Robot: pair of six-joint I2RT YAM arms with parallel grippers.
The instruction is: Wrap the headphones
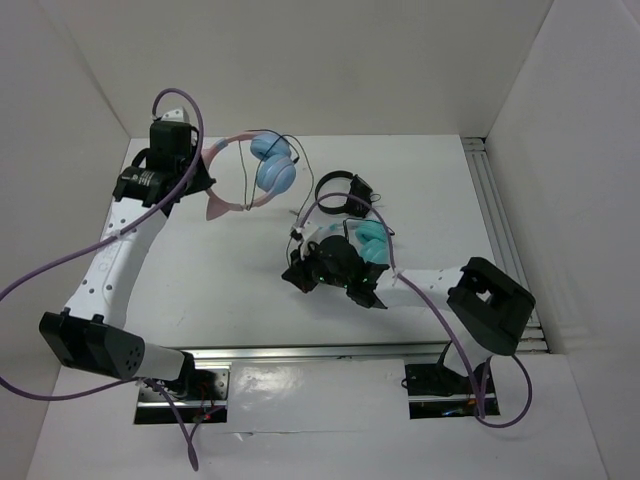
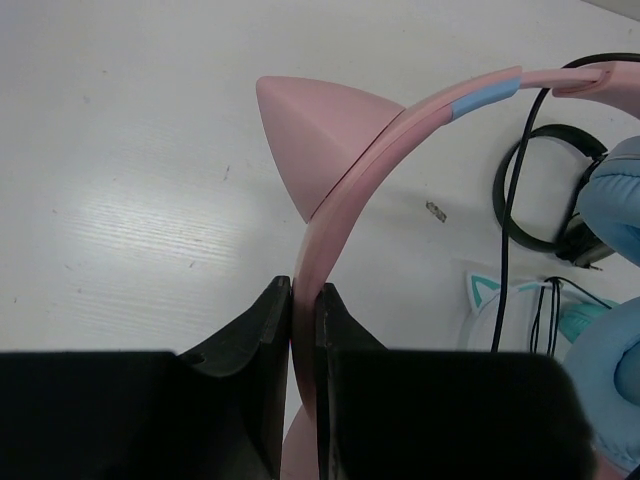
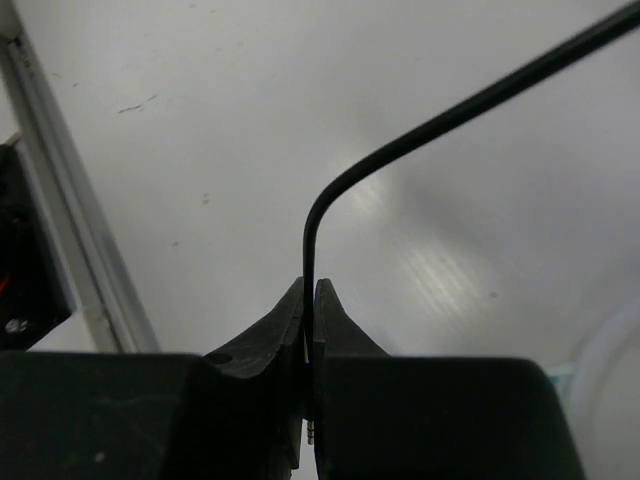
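While on headphones (image 1: 275,175), left gripper (image 2: 303,295) outstretched

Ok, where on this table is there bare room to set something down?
Bare table lies between the left arm and the right gripper, and again between the teal headphones and the right-hand rail. Crowded: back centre, where the pink headphones, black headphones and teal pair cluster.

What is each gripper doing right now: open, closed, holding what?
Left gripper: closed, holding the headphones by their pink band.
Right gripper: closed on the thin dark cable.
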